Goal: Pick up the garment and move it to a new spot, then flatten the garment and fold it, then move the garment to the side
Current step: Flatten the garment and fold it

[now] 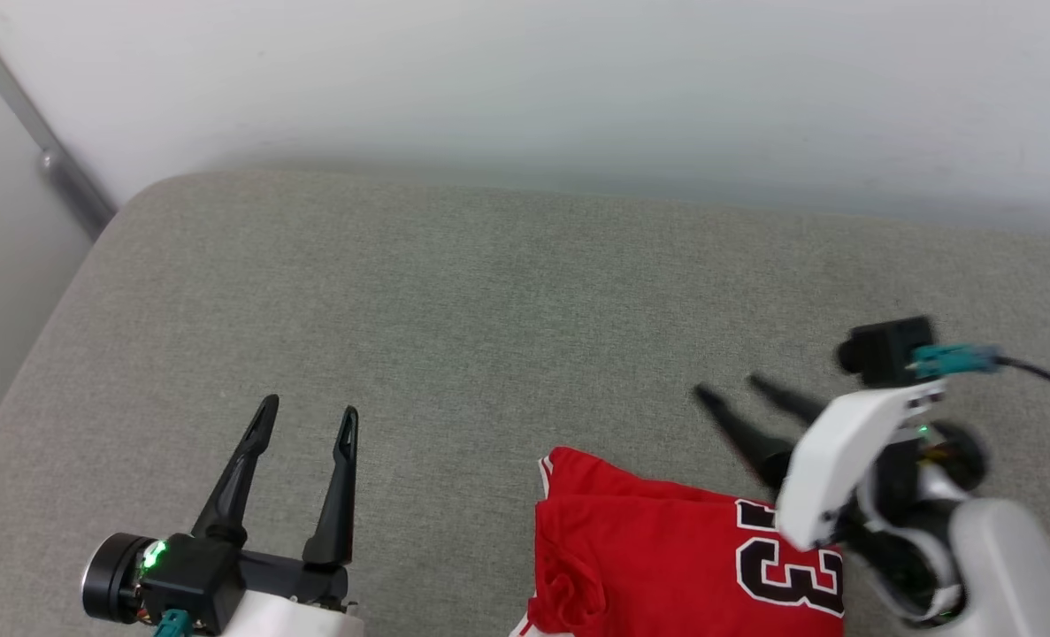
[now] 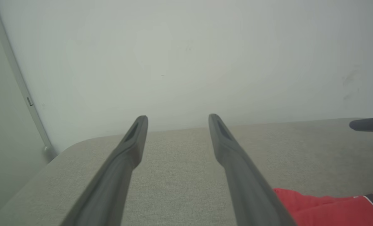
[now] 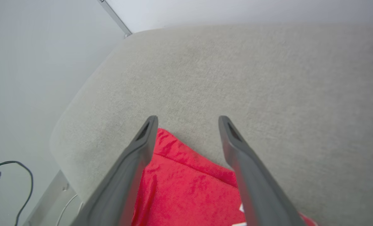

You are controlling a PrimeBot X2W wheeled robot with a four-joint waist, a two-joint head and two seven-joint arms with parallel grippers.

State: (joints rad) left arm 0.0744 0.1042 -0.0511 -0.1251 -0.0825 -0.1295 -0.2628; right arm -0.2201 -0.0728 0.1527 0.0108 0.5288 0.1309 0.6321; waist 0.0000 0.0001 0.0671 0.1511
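Listing what lies before us, by head-view clock position.

Item 1, the garment point(image 1: 666, 548): red, folded into a compact block with a black, white-outlined "3" uppermost, lying at 5 o'clock on the grey cushion point(image 1: 454, 310). One folded layer overlaps another along its 12 o'clock edge.

Item 2, the right gripper point(image 1: 726, 385): at 4 o'clock, fingers pointing toward 10 o'clock, parted and holding nothing. In its wrist view the fingers straddle the garment's far corner. They do not touch the cloth.

Item 3, the left gripper point(image 1: 309, 409): at 7 o'clock, fingers spread and empty, well apart from the garment, aimed at 12 o'clock toward the pale wall point(image 1: 525, 80).

Step in hand: we judge the folding done and the last step, moving the garment to the side, about to start.

Next move calls for: lowering the right fingers onto the folded edge, pinching every layer together, then carrying or sliding the block without letting it open. Catching one layer alone would likely undo the fold.

Containers: we log none; the garment rests directly on the cushion.
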